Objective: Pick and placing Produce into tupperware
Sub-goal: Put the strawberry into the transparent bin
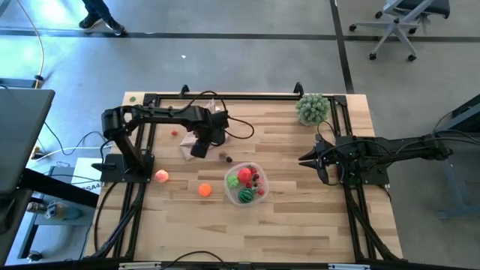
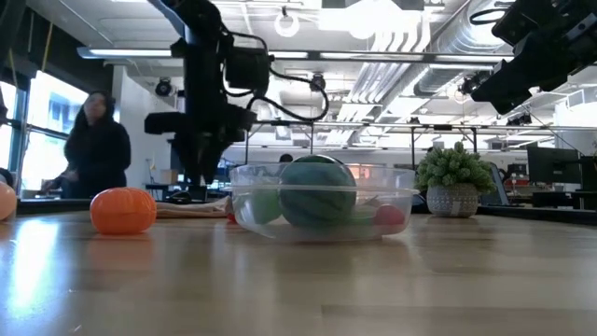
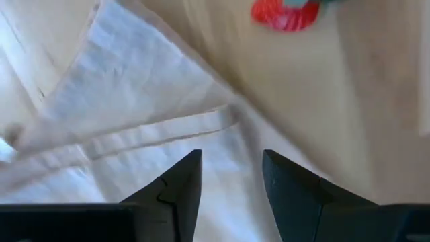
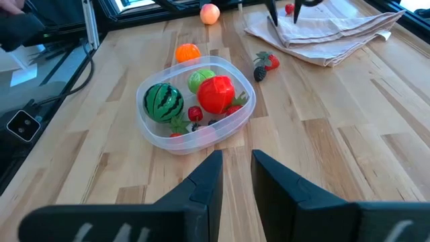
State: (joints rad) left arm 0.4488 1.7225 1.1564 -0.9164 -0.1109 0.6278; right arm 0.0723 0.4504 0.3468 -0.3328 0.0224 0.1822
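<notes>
The clear tupperware sits mid-table and holds a striped melon, a red apple, a green apple and small red berries. An orange and a pink peach rest on the wood to its left. A dark berry and a red berry lie between the tub and the folded cloth. Another red berry lies beyond the cloth. My left gripper points down over the cloth, open, with nothing between its fingers. My right gripper waits right of the tub, slightly open.
A bushy potted plant stands at the far right corner. The folded cloth covers the wood under my left gripper. Black frame rails run along both sides of the table. A person stands in the room behind the table. Bare wood lies in front of the tub.
</notes>
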